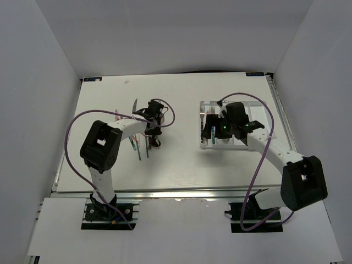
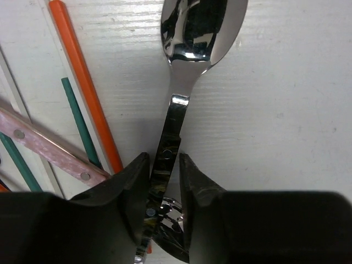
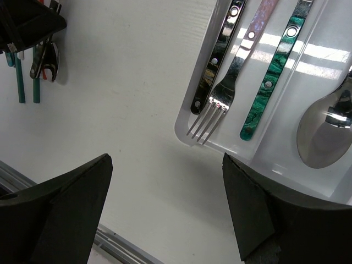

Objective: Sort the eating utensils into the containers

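In the left wrist view, at the bottom of the frame, the left gripper (image 2: 164,187) has its two black fingers (image 2: 132,192) on either side of a spoon (image 2: 201,27), closing on the dark riveted handle low down. That approach leaves the bowl free at the top of the frame. The handle is the narrowest part and gives flat sides to squeeze, which is probably why the fingers are closing there. The bowl is polished like a mirror and the handle is glossy. To the left, on the white grained table (image 2: 286,126), lie an orange chopstick (image 2: 82,77), a thinner green chopstick (image 2: 80,118) and a mottled pink handle (image 2: 49,148) with metal rivets, all slanting across one another (a loose pile, not yet sorted).

In the right wrist view the right gripper (image 3: 165,209) hangs with its fingers (image 3: 66,209) spread wide and nothing between them, just off the lower left corner of the tray (image 3: 184,129). This looks like a waiting pose beside the drop-off place. The tray is smooth white plastic with a rounded rim and raised dividers. In it lie a dark handle (image 3: 212,71), a fork (image 3: 220,102) whose tines poke out over the rim, a marbled teal handle (image 3: 269,82) and a second spoon (image 3: 324,132), laid lengthwise.

From above, the pile sits left of centre, the tray right of centre, well apart.
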